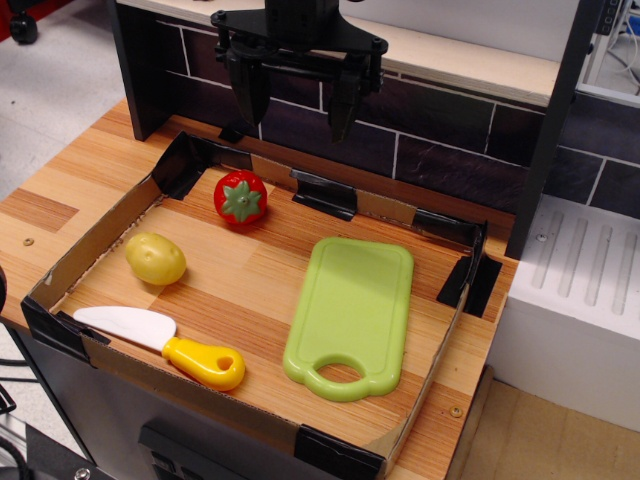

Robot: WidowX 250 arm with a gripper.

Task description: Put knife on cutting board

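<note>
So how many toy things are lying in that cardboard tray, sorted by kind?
Play food: 2, a tomato and a potato
Knife: 1
Cutting board: 1
Total: 4

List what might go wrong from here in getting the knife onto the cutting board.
1. The knife lies flat near the cardboard wall at the front, so the hand may bump the wall or slip off the blade.
2. The potato sits close to the blade and could get nudged.
3. The hand hangs open far at the back, above the tomato; a low path could clip it.
</note>
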